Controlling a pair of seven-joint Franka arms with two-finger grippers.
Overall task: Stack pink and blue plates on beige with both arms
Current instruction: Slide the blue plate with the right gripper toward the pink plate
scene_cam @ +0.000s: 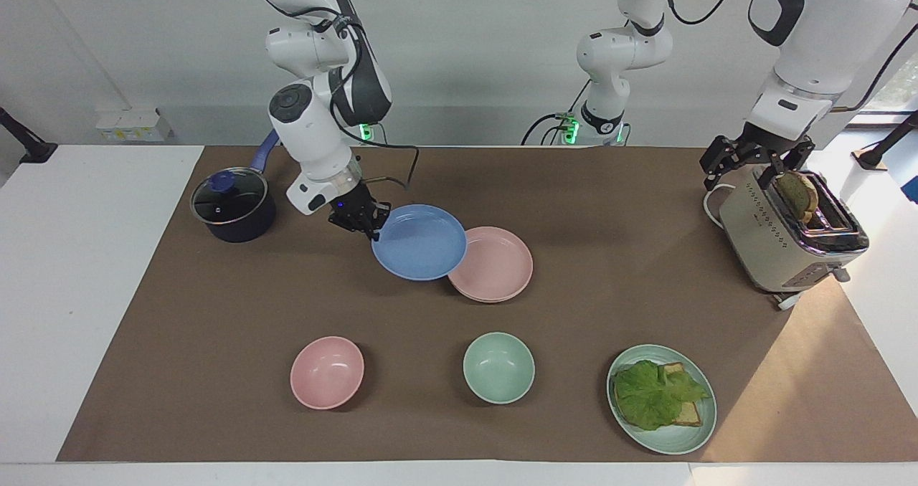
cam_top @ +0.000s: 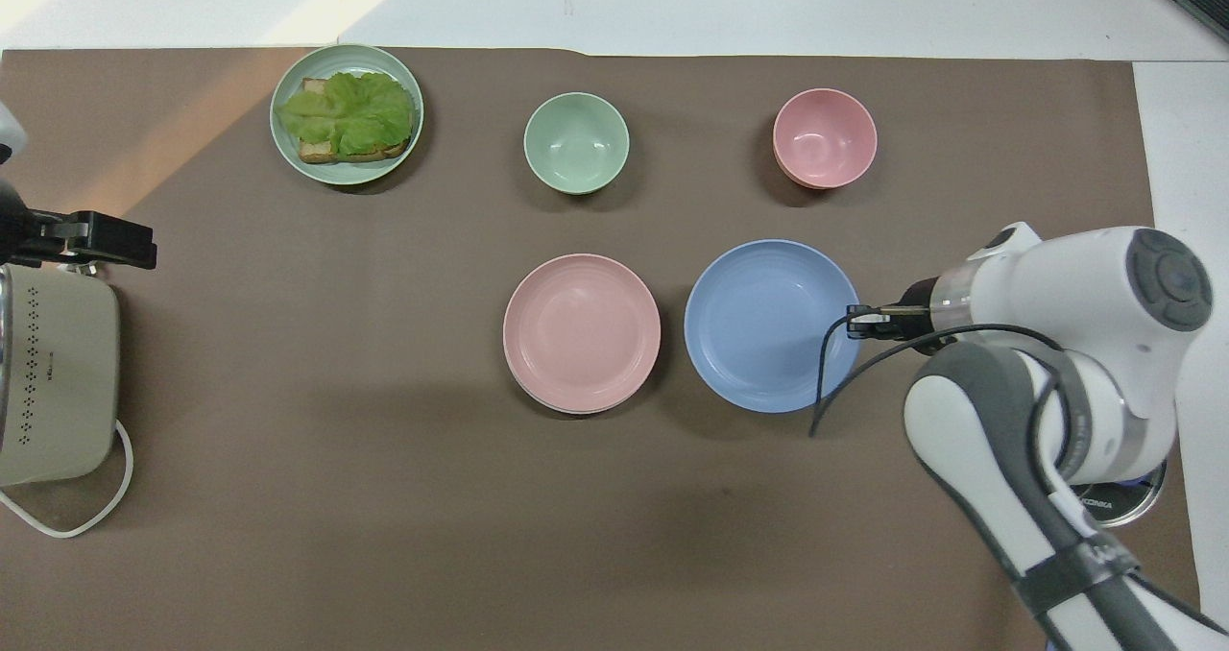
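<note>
Matte blue plate (scene_cam: 419,242), matte pink plate (scene_cam: 495,265), brown paper mat (scene_cam: 574,199), glossy metal toaster (scene_cam: 789,239)

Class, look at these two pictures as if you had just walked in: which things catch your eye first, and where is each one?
First, the blue plate, held up by its rim in the shut right gripper, its edge overlapping the pink plate at mid-table in the facing view. Next, the toaster at the left arm's end, with the left gripper open and waiting above it. Last, the green plate of toast and lettuce, farthest from the robots.
</note>
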